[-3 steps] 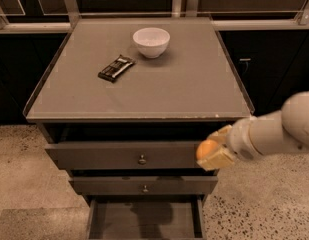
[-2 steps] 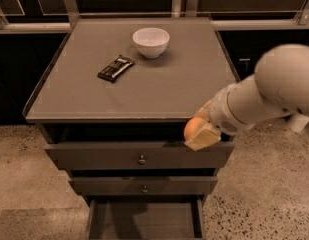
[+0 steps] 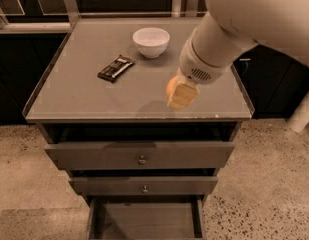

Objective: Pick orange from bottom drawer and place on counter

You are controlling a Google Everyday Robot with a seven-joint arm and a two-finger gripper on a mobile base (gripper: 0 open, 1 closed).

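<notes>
My gripper [image 3: 181,95] hangs over the front right part of the grey counter [image 3: 84,91], a little above its surface. It is shut on the orange [image 3: 171,88], which shows as a round orange edge behind the pale fingers [image 3: 183,96]. A shadow lies on the counter just under it. The bottom drawer [image 3: 144,218] is pulled open at the foot of the cabinet and its floor is bare. The white arm fills the upper right of the view.
A white bowl [image 3: 151,41] stands at the back middle of the counter. A dark snack bar [image 3: 115,67] lies left of centre. Two wider drawers with round knobs [image 3: 142,159] sit above the bottom one. Speckled floor surrounds the cabinet.
The gripper has risen with the orange from in front of the top drawer, at the right, to above the counter's front right part, moving left and back.
</notes>
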